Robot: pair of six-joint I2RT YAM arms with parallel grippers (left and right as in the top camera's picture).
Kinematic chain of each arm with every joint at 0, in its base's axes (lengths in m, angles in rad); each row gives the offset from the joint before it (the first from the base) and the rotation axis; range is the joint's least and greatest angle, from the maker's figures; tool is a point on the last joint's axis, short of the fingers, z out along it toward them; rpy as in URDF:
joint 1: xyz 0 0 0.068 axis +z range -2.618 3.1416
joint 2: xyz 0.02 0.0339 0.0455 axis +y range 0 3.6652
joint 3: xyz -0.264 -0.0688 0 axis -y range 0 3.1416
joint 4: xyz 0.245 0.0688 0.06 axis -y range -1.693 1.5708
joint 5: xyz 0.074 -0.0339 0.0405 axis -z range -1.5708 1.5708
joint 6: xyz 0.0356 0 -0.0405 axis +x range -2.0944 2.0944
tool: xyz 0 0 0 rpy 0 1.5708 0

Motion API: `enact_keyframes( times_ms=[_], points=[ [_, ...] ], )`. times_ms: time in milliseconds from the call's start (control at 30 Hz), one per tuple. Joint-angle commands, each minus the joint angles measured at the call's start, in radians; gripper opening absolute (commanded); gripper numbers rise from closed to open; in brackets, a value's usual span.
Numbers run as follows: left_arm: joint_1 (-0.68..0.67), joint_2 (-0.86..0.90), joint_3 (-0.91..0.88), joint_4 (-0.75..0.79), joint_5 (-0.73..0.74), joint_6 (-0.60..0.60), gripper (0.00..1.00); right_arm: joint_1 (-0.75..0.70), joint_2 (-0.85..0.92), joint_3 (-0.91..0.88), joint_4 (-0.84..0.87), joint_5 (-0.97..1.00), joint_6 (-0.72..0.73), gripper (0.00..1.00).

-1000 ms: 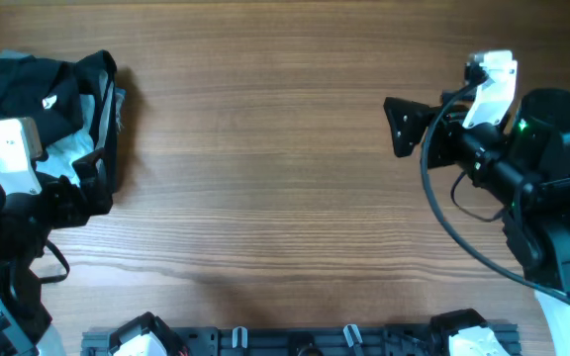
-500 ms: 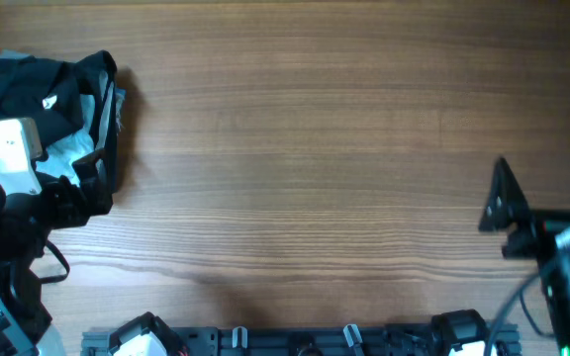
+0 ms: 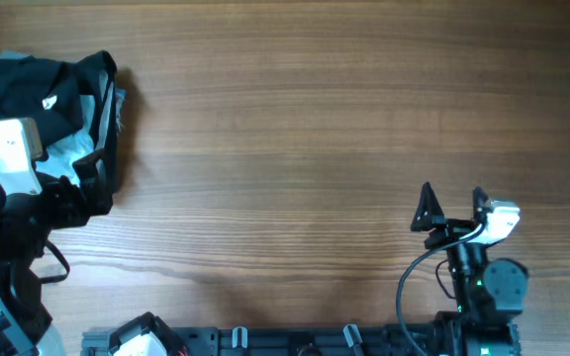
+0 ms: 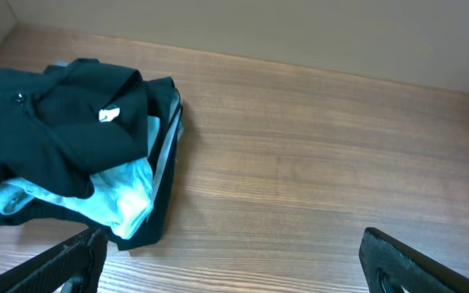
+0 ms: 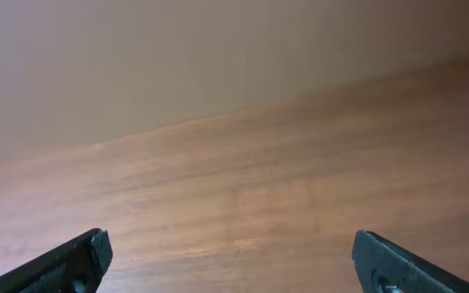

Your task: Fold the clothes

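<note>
The black T-shirt (image 3: 23, 91) lies crumpled in a pile at the table's far left, its small white neck tag (image 3: 49, 102) showing on top. It also shows in the left wrist view (image 4: 55, 130), with the tag (image 4: 108, 114). My left gripper (image 3: 85, 188) is open and empty just in front of and to the right of the pile; in its own view (image 4: 230, 262) the fingers straddle bare wood. My right gripper (image 3: 452, 198) is open and empty near the front right, far from the pile; its own view (image 5: 234, 262) shows only wood.
A light blue garment (image 3: 67, 150) is tucked into the pile under the black fabric, and it also shows in the left wrist view (image 4: 124, 191). A dark rack (image 3: 295, 341) runs along the table's front edge. The wooden table (image 3: 285, 129) stretches between the arms.
My right arm has swung from the back right down to the front right, its gripper still open. The left arm and the pile have not moved.
</note>
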Motion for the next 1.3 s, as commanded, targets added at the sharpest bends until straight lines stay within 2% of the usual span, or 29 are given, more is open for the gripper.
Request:
enact_keyframes(
  times_ms=[0, 33, 100, 133, 700, 800, 867, 933, 1033, 1267],
  points=[
    [-0.003, 0.000, 0.008, 0.002, -0.002, 0.020, 1.00, -0.001, -0.023, -0.012, 0.015, -0.005, 0.100, 1.00],
    [-0.003, 0.000, 0.008, 0.002, -0.002, 0.020, 1.00, -0.001, -0.023, -0.016, 0.029, -0.005, 0.097, 1.00],
    [-0.003, 0.000, 0.008, 0.002, -0.002, 0.020, 1.00, -0.001, -0.023, -0.080, 0.193, -0.005, 0.098, 1.00],
    [-0.003, 0.000, 0.008, 0.002, -0.002, 0.020, 1.00, -0.001, -0.023, -0.087, 0.209, -0.001, 0.099, 1.00],
    [-0.003, 0.000, 0.008, 0.003, -0.002, 0.020, 1.00, -0.001, -0.021, -0.087, 0.204, -0.001, 0.098, 1.00],
    [-0.036, -0.030, 0.005, -0.014, -0.015, 0.020, 1.00, -0.001, -0.021, -0.087, 0.204, -0.001, 0.098, 1.00],
    [-0.106, -0.077, -0.027, 0.013, -0.013, 0.020, 1.00, -0.001, -0.021, -0.087, 0.204, -0.001, 0.098, 1.00],
    [-0.249, -0.209, -0.213, 0.224, -0.023, 0.002, 1.00, -0.001, -0.021, -0.087, 0.204, -0.001, 0.098, 1.00],
    [-0.342, -0.359, -0.444, 0.439, -0.101, -0.146, 1.00, -0.001, -0.021, -0.087, 0.204, -0.001, 0.098, 1.00],
    [-0.400, -0.754, -1.048, 0.899, -0.111, -0.198, 1.00, -0.001, -0.021, -0.087, 0.204, -0.001, 0.098, 1.00]
  ],
)
